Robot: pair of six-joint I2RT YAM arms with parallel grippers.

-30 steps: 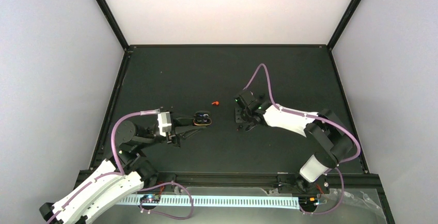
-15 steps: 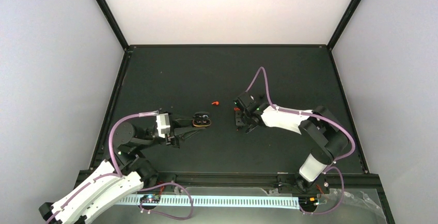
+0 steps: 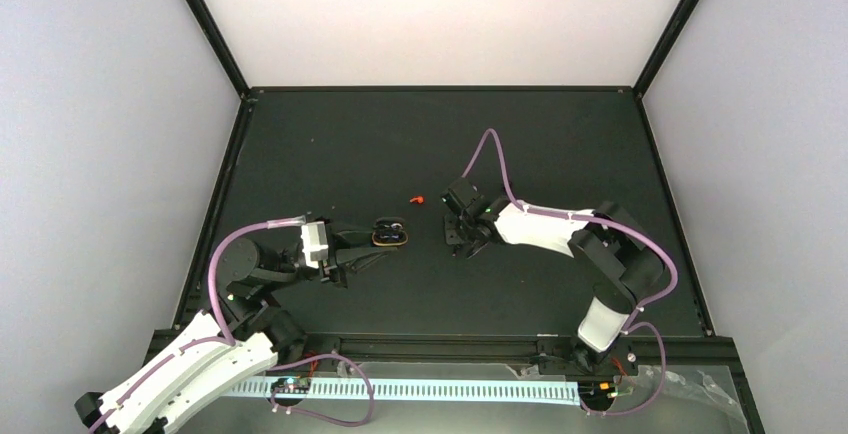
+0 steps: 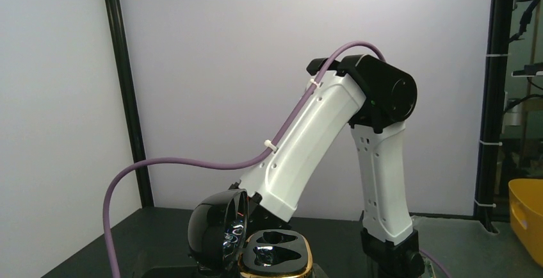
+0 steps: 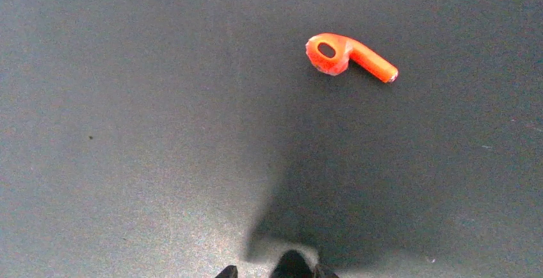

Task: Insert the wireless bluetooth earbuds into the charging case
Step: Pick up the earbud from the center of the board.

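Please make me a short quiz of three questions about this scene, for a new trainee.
1. True or false: the charging case stands open.
2. Where does the earbud in the right wrist view lie? A in the case; B on the table; C between the jaws.
3. Fill in: this earbud's colour is ___.
Key: 1 true; 2 B; 3 orange.

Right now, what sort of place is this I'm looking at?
Probably a robotics lab test cell: the left arm and right arm bolted to a black table, walled by white panels on black frame posts.
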